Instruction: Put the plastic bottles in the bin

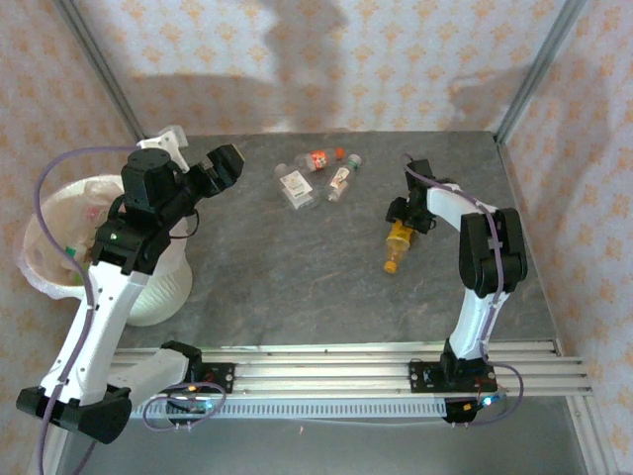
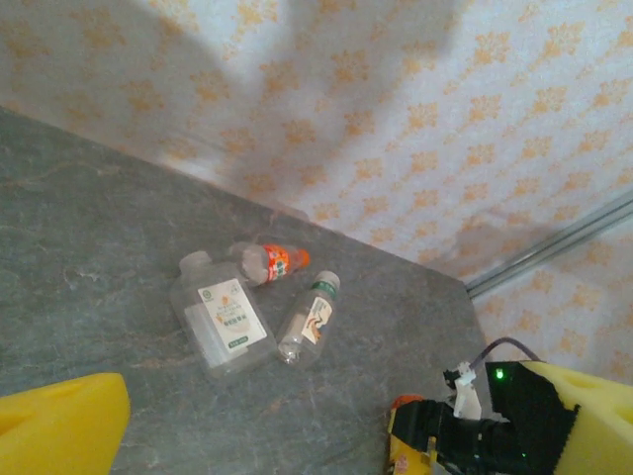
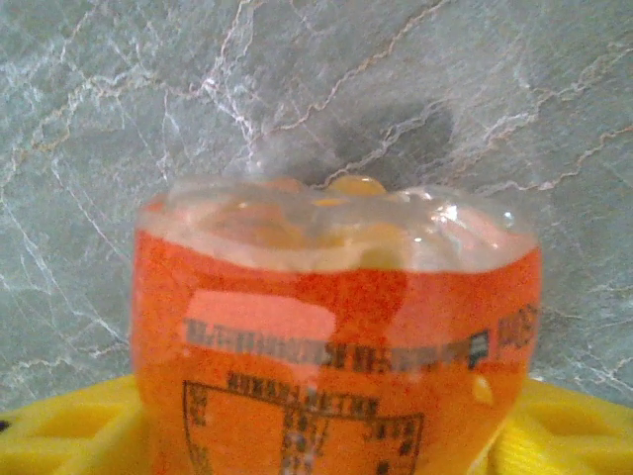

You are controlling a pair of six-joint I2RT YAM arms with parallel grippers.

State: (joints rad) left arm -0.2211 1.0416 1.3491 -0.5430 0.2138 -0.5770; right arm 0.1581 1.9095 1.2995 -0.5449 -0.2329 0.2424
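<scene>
Three plastic bottles lie at the table's back middle: a wide one with a white label point(image 1: 295, 186) point(image 2: 220, 317), one with an orange label point(image 1: 316, 160) point(image 2: 269, 262), and a slim green-capped one point(image 1: 342, 181) point(image 2: 309, 322). A fourth bottle, orange-labelled point(image 1: 398, 245) point(image 3: 336, 327), lies on the table further right. My right gripper point(image 1: 407, 220) point(image 3: 326, 435) is closing on it, a yellow finger point(image 3: 59, 426) on each side. My left gripper point(image 1: 223, 163) point(image 2: 316, 435) hangs open and empty, left of the three bottles. The bin point(image 1: 59, 213), bag-lined, stands at the left table edge under the left arm.
Patterned walls close the table at the back and on both sides. Metal posts point(image 1: 534, 69) stand at the back corners. The arm rail point(image 1: 346, 366) runs along the near edge. Bare grey tabletop point(image 1: 297, 277) spreads between the arms.
</scene>
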